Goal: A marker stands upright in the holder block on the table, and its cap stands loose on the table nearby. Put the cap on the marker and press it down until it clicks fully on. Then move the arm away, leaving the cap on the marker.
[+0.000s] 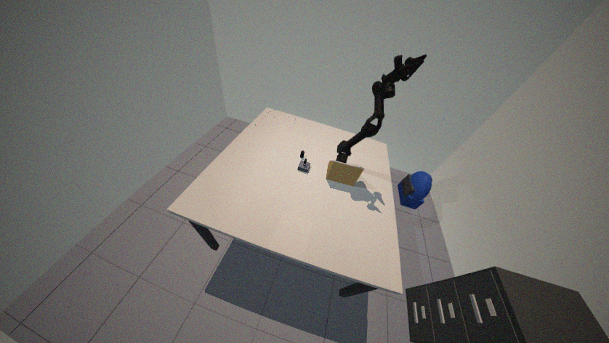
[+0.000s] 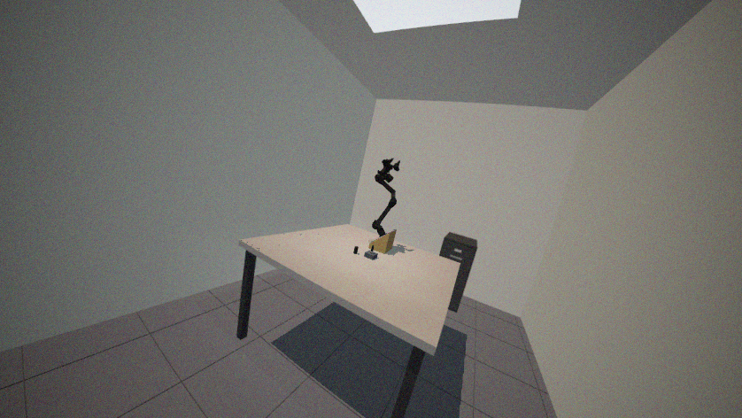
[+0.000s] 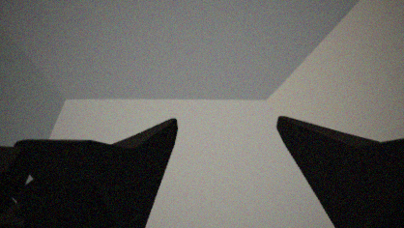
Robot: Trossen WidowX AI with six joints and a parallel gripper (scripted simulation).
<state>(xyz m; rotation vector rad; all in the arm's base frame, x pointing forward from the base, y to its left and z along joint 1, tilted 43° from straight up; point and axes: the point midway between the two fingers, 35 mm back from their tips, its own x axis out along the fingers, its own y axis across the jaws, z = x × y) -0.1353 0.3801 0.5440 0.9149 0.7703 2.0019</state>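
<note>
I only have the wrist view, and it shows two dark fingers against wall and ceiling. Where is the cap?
Observer: The cap stands loose on the table, beside the holder block, not touching it.
Operator: Is the marker capped yet?
Observer: No. The marker stands upright in the block, with nothing on its top.
Operator: How is my end effector placed?
Observer: The end effector is open and empty, raised high on the extended arm and pointing up and away from the table.
Operator: What is the arm mounted on?
Observer: A tan wedge-shaped base on the table, beside the block.
</note>
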